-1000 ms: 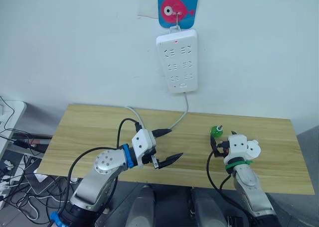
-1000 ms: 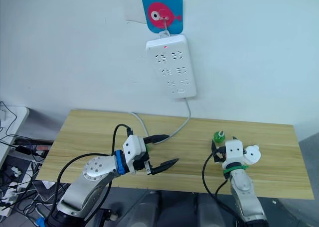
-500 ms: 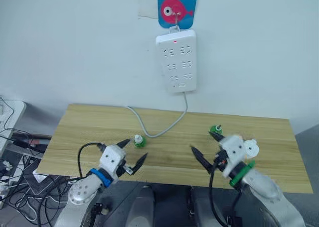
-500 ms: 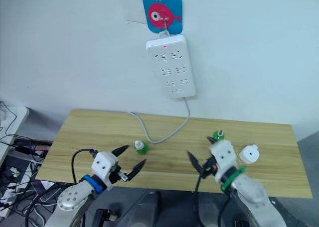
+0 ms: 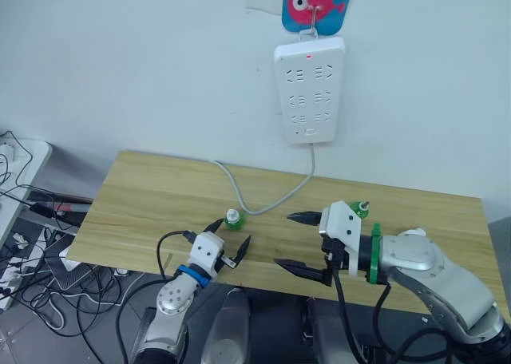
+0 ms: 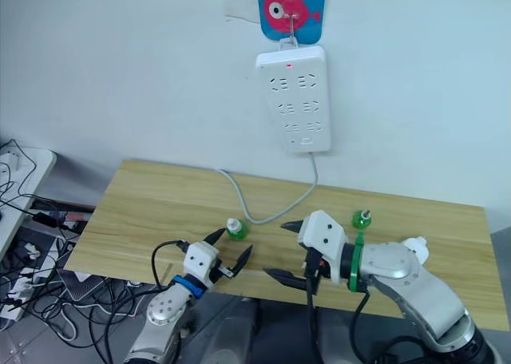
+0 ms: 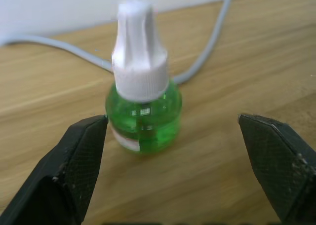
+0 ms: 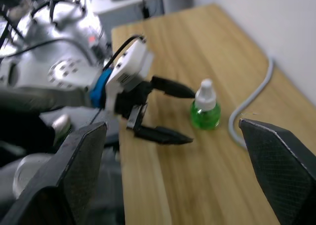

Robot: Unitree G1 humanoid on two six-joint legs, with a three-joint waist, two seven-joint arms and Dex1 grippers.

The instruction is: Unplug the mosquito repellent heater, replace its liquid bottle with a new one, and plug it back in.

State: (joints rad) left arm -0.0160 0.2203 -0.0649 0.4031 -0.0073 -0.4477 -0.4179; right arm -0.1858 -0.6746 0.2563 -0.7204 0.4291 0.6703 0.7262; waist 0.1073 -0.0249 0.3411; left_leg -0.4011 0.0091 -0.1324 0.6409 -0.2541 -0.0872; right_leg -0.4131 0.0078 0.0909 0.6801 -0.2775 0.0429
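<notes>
Left eye view: heater [image 5: 413,235] mostly hidden behind right arm.

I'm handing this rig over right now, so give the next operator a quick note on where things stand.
Left gripper: jaws open, empty, facing the capped green bottle on the table.
Right gripper: jaws open, empty, above the table's front edge.
Heater: unplugged, on the table behind the right arm; second green bottle beside it.
Power strip: on the wall, nothing plugged in.
Left: fit the bottle, plug in.
</notes>
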